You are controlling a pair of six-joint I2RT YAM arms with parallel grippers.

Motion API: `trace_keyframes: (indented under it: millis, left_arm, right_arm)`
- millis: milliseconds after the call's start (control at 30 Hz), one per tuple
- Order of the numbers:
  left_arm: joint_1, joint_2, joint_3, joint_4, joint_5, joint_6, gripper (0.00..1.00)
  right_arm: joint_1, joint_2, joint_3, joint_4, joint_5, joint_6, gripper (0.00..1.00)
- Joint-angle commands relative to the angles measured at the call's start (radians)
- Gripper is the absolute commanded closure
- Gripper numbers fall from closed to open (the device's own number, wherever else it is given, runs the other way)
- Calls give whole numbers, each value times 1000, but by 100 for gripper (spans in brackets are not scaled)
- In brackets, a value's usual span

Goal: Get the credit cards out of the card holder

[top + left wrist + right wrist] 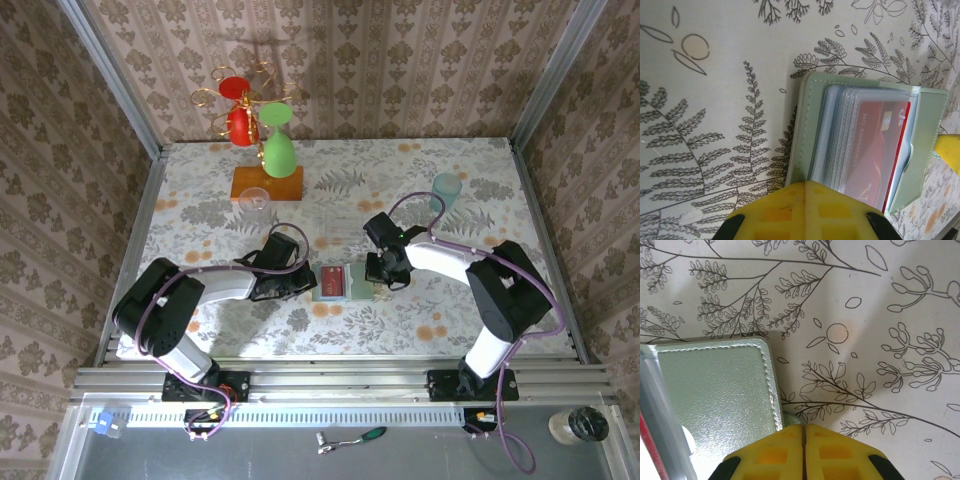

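the left gripper and right gripper, jaws closed, flank the open card holder toward the middle of the worktop's near edge, with the red credit cards sleeved inside and 0 out yet.

The pale, fern-and-blossom-patterned surface carried an open pale sage-green bifold card holder near its middle, an orange-brown wooden block with a small clear plastic cup just beside it toward the far left, and a translucent teal tumbler toward the far right.
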Motion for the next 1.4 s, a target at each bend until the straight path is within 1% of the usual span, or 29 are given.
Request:
trace_keyframes:
  millis: [0,300,400,467,500,800,967,1033,1167,1367]
  left_arm:
    - [-4,20,-19,-42,-25,-2,100]
    - [-5,21,-24,-119,-64,-7,100]
    - [-4,23,-30,-130,-70,-14,100]
    - [-4,29,-34,-131,-71,-19,100]
    - [-5,31,-35,-132,-72,-21,100]
    - [-3,47,-35,-148,-78,-20,100]
    - [-6,46,-26,-120,-53,-21,100]
    - [-11,47,-16,-111,-49,-15,100]
    - [-20,49,5,-118,-49,-8,100]
    - [-30,51,22,-126,-50,-8,100]
  right_arm:
    - [-5,17,9,-6,29,-26,100]
    - [-16,18,-24,-13,51,-32,100]
    - [-21,14,-28,-27,75,-34,100]
    - [-23,12,-30,-29,95,-39,100]
    - [-25,12,-33,-54,97,-39,100]
    - [-33,6,-51,-49,100,-41,100]
    - [-33,5,-48,-41,81,-42,100]
    - [-32,-1,-46,-48,75,-41,94]
    - [-37,-30,-52,-61,84,-36,88]
    - [-56,-69,-64,-86,103,-45,76]
